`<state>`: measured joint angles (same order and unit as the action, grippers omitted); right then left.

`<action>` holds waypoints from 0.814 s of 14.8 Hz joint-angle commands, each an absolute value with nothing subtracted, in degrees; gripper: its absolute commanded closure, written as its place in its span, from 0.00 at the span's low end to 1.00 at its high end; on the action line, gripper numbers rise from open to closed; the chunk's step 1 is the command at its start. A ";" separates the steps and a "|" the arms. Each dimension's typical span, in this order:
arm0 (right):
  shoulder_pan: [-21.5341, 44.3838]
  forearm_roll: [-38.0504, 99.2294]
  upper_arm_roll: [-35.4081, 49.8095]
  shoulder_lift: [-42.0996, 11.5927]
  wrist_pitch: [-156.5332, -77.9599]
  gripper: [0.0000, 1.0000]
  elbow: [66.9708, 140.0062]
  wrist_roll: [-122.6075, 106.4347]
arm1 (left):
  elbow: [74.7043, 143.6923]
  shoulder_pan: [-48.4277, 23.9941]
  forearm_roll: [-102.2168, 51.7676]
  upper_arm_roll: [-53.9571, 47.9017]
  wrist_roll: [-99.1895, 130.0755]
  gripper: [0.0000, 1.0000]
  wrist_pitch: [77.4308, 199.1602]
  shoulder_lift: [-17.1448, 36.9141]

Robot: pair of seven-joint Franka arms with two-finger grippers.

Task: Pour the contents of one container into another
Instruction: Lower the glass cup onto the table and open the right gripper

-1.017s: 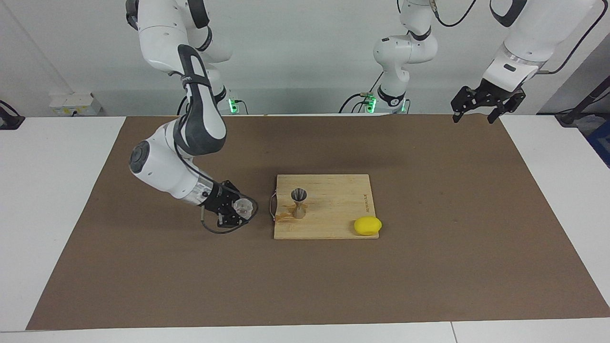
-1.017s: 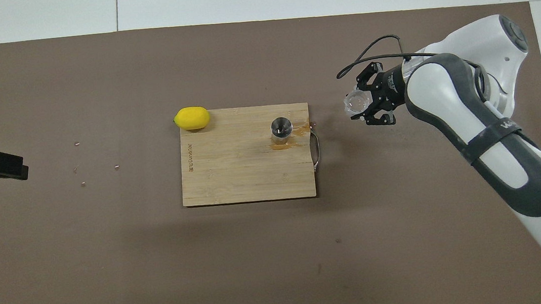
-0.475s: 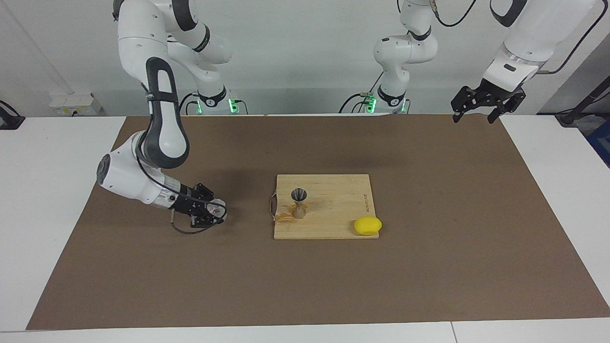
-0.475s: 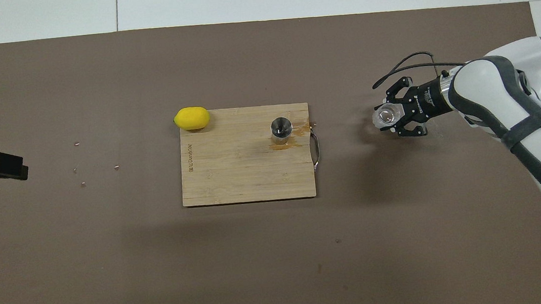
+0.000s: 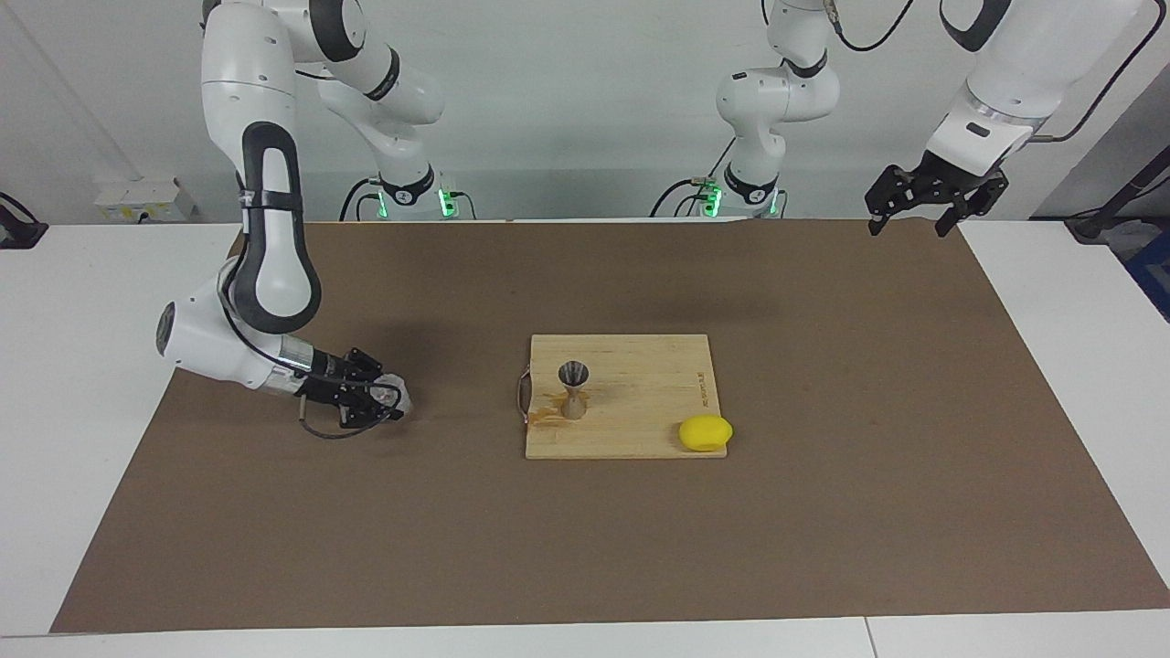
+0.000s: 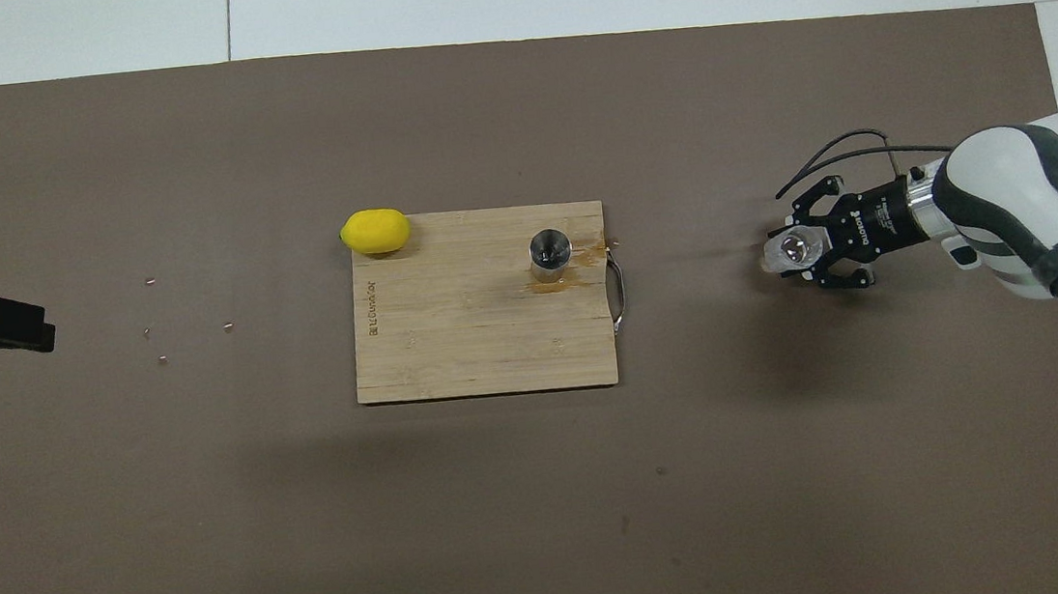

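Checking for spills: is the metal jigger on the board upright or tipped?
Upright. The jigger stands on its lower cone on the cutting board, open mouth up, an amber puddle beside its base.

White table (image 5: 82, 302); brown mat (image 5: 823, 530) covers it; wooden board (image 5: 640, 402) lies mid-mat

Glass cup (image 5: 395, 395): small, squat, clear, ribbed sides. Held in right gripper (image 6: 801, 249), low over brown mat toward right arm's end of table. In overhead view its mouth shows, at about 3 o'clock from board, well apart from it.

Jigger (image 5: 573, 388): small, silvery metal, hourglass shape, two cones joined at narrow waist. Upright on wooden board (image 5: 640, 411), near handle edge, open mouth up. Amber wet patch on board touching its base, spreading toward handle. In overhead view sits at about 2 o'clock from board centre.
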<state>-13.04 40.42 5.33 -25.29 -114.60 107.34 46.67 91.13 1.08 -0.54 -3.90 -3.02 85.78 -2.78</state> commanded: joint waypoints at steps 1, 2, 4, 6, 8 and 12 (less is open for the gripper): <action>-15.90 42.19 5.98 -25.05 -113.47 1.00 109.07 41.66 | 91.49 0.79 -0.88 -3.52 -3.52 0.00 85.08 -3.60; -16.26 42.19 5.89 -25.05 -113.47 1.00 109.07 41.66 | 91.49 0.79 -0.88 -3.52 -3.52 0.00 84.99 -3.60; -17.13 42.19 5.89 -24.79 -113.64 1.00 110.47 39.83 | 91.49 0.79 -0.88 -3.52 -3.52 0.00 85.08 -3.60; -17.75 42.19 5.80 -24.52 -113.99 1.00 111.09 39.29 | 91.49 0.79 -0.88 -3.52 -3.52 0.00 85.08 -3.60; -17.93 42.10 5.63 -24.26 -114.43 1.00 111.88 39.37 | 91.49 0.79 -0.88 -3.52 -3.52 0.00 85.08 -3.60; -17.93 41.31 5.54 -24.17 -115.65 0.38 112.06 40.25 | 91.49 0.79 -0.88 -3.52 -3.52 0.00 85.08 -3.60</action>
